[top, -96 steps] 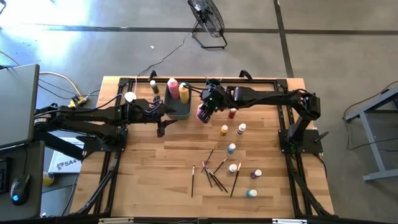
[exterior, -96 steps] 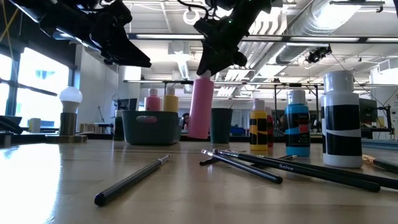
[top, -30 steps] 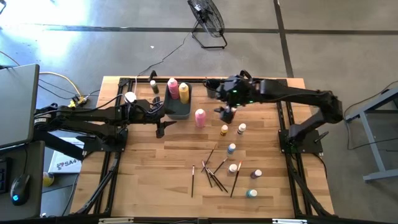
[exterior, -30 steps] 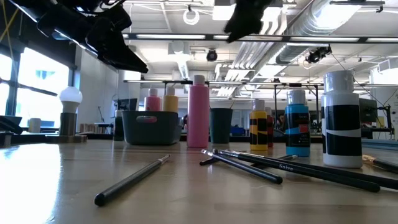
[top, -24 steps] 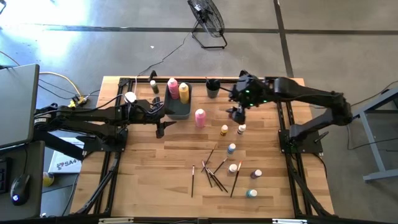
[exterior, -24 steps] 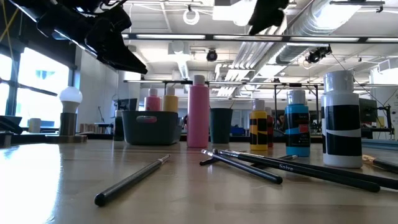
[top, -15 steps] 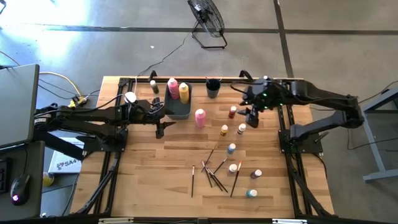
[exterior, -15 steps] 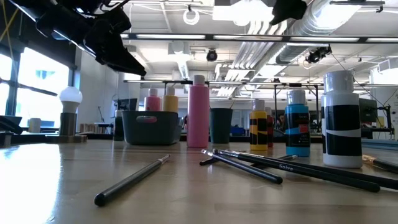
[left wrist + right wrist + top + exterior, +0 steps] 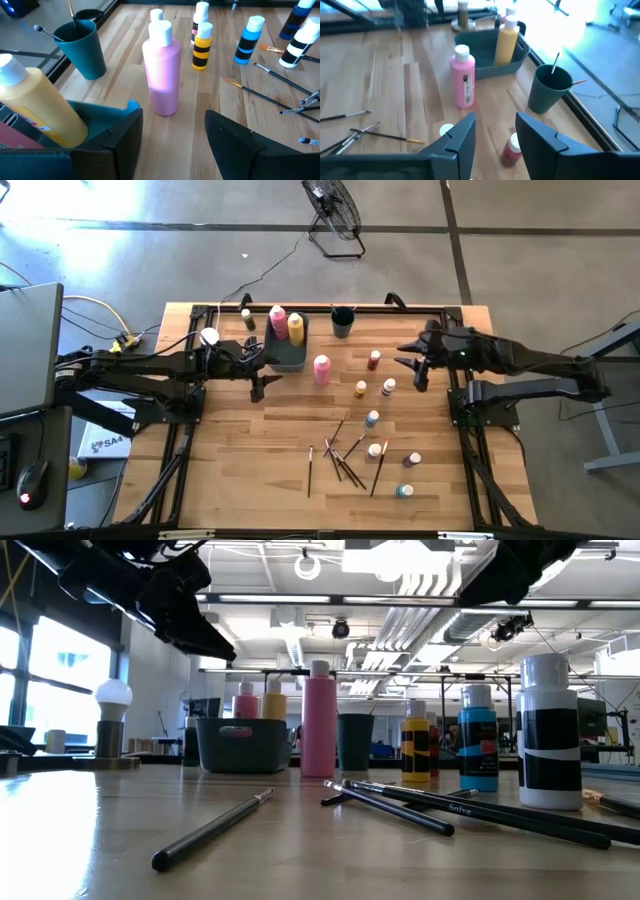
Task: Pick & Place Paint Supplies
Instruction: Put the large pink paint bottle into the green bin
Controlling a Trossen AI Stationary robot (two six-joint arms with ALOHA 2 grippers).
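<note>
Table (image 9: 240, 470) of pale wood planks held everything. Right gripper (image 9: 420, 370) hung near the right frame, fingers parted, empty. Left gripper (image 9: 259, 385) sat beside the dark grey plastic bin (image 9: 287, 358), jaws apart, empty. Tall pink squeeze bottle (image 9: 321, 368) stood upright just beside the bin.

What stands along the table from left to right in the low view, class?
White knob on tan base → grey bin → tall pink bottle → teal cup → yellow paint bottle → blue paint bottle → white paint bottle.
</note>
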